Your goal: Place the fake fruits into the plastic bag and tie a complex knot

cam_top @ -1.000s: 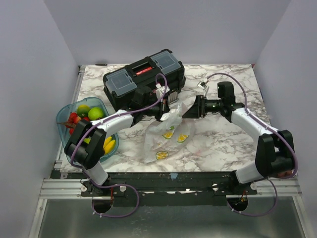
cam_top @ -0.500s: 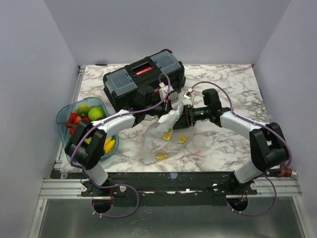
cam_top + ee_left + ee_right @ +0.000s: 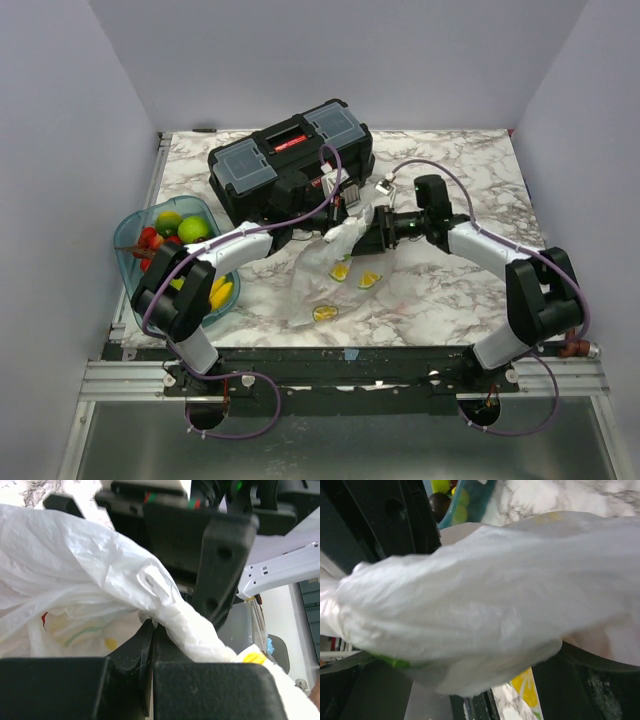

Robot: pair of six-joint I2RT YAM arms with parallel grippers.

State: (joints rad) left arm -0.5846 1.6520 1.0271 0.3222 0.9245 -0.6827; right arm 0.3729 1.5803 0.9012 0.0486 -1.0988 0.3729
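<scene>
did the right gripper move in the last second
Yes: the right gripper shifted left, closer to the black toolbox and the plastic bag at its bunched top.

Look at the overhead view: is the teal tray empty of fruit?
No: green, red and yellow fake fruits lie in the teal tray.

Two white-and-black arms (image 3: 250, 240) reach inward, grippers nearly meeting.
Left black two-finger gripper (image 3: 150, 627) is pinched closed; right black gripper (image 3: 368, 228) has its jaws spread wide.
</scene>
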